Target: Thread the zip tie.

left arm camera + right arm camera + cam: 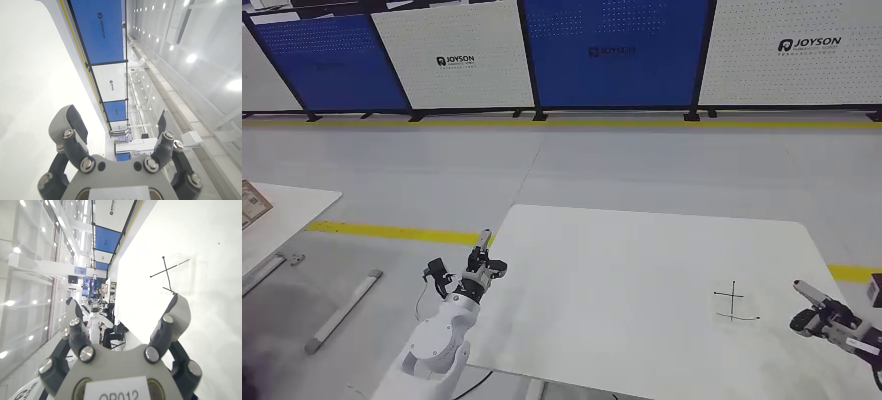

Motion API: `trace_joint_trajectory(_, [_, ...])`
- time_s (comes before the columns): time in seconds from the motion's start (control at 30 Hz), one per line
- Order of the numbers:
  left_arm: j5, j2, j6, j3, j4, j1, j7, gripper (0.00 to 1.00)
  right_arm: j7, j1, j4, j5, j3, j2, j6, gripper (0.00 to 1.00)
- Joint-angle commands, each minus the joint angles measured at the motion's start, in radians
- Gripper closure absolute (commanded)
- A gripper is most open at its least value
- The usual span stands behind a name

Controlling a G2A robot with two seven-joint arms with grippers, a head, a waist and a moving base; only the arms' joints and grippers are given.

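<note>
While wide and empty, left pincer (pixel 120 115) and right pincer (pixel 124 300) by white table (pixel 642 260), blue panels (pixel 617 50) beyond

The left arm's grey metal jaws stand wide apart (black ribbed pads (pixel 78 123) facing inward) beside the white surface (pixel 28 66); blue and white perforated panels (pixel 105 37) beyond.

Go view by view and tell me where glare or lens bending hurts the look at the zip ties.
Top view: the light is even, and the zip ties read as thin dark lines on the white table. Right wrist view: the table is washed bright but the zip ties stay dark against it, and the ceiling lamps flare. Left wrist view: the table glares almost blank, its edge bows, and the ceiling lamps flare too.
</note>
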Motion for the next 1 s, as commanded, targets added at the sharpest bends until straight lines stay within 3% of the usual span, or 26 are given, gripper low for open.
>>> trace_joint_trajectory(0.0, [0.0, 0.0, 0.0, 0.0, 0.0, 0.0, 0.0, 0.0, 0.0, 0.0, 0.0, 0.0, 0.0, 0.0, 0.0, 0.0])
trace_joint_trajectory(0.2, [0.0, 0.0, 0.0, 0.0, 0.0, 0.0, 0.0, 0.0, 0.039, 0.007, 0.0, -0.021, -0.012, 0.004, 0.002, 0.0])
trace_joint_trajectory(0.37, [0.0, 0.0, 0.0, 0.0, 0.0, 0.0, 0.0, 0.0, 0.215, 0.1, 0.042, -0.091, -0.027, 0.03, 0.028, 0.0])
trace_joint_trajectory(0.5, [0.0, 0.0, 0.0, 0.0, 0.0, 0.0, 0.0, 0.0, 0.284, 0.172, 0.074, -0.179, -0.08, 0.045, 0.07, 0.0])
trace_joint_trajectory(0.63, [0.0, 0.0, 0.0, 0.0, 0.0, 0.0, 0.0, 0.0, 0.292, 0.235, 0.104, -0.244, -0.176, 0.06, 0.103, 0.0])
trace_joint_trajectory(0.67, [0.0, 0.0, 0.0, 0.0, 0.0, 0.0, 0.0, 0.0, 0.292, 0.246, 0.115, -0.205, -0.183, 0.062, 0.096, 0.0])
trace_joint_trajectory(0.97, [0.0, 0.0, 0.0, 0.0, 0.0, 0.0, 0.0, 0.0, 0.292, 0.246, 0.115, -0.205, -0.183, 0.062, 0.096, 0.0])
